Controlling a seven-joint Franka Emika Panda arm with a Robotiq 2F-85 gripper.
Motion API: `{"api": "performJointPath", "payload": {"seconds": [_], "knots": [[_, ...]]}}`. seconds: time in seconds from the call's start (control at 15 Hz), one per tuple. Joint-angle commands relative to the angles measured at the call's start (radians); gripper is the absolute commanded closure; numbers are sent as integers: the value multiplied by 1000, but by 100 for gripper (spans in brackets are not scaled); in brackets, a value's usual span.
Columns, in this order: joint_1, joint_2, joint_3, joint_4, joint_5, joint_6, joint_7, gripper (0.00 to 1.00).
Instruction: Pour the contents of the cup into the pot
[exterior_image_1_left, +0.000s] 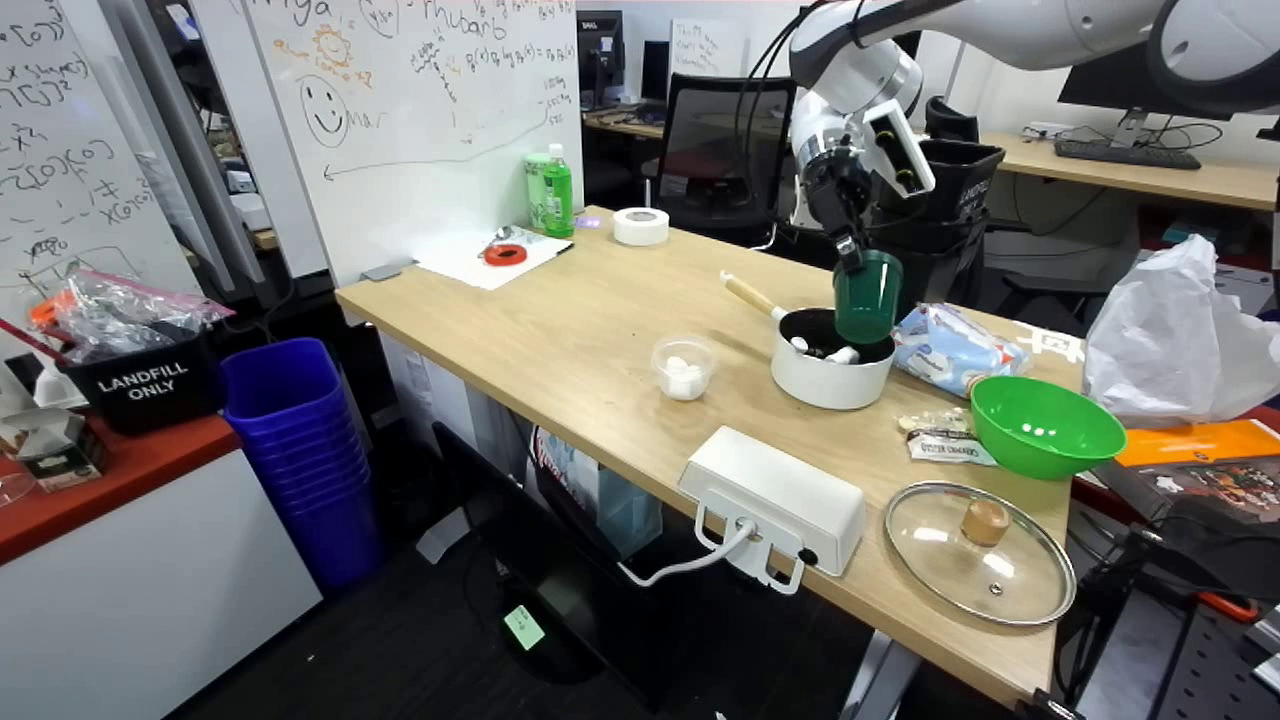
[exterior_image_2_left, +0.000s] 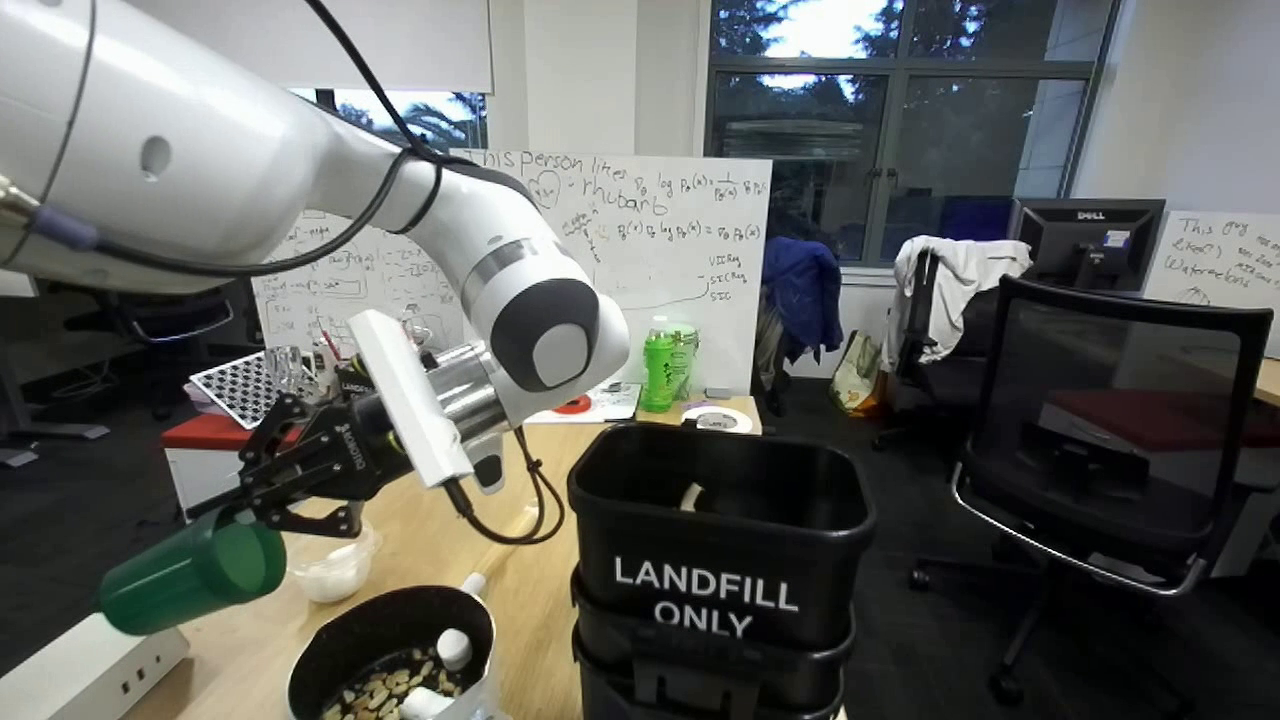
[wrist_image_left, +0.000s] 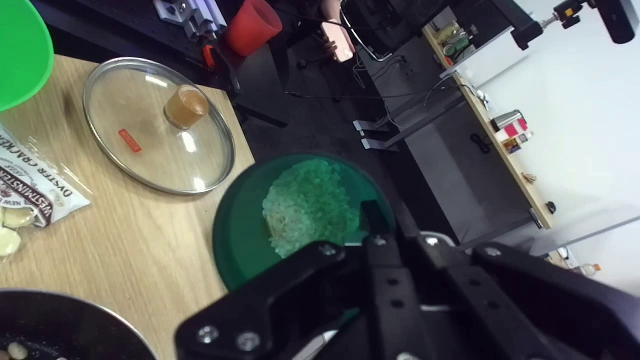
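My gripper (exterior_image_1_left: 850, 256) is shut on the rim of the dark green cup (exterior_image_1_left: 868, 300), one finger inside the wall. Pale, grain-like contents (wrist_image_left: 305, 207) sit in the cup in the wrist view. The cup tilts well over in an exterior view (exterior_image_2_left: 175, 590), its lighter round end toward the pot (exterior_image_2_left: 318, 640). White outside and dark inside, the pot (exterior_image_1_left: 828, 378) holds tan bits and white lumps. Against it, the cup shows in front of the far rim in one view and left of it in another; whether it is straight above, I cannot tell. The pot's edge (wrist_image_left: 75, 305) shows lower left in the wrist view.
Beside the pot are a clear bowl with white pieces (exterior_image_1_left: 683, 372) and a blue packet (exterior_image_1_left: 955, 345). A bright green bowl (exterior_image_1_left: 1045, 425), a cracker bag (exterior_image_1_left: 948, 443), a glass lid (exterior_image_1_left: 975, 560) and a white box (exterior_image_1_left: 775, 495) occupy the near end. Black bins (exterior_image_2_left: 720, 540) stand alongside.
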Motion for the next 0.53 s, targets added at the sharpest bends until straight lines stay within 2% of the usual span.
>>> {"api": "performJointPath", "payload": {"seconds": [0.0,0.47], "knots": [[-38,73,37,107,71,-42,64,99],[-70,152,51,206,180,-37,127,99]]}}
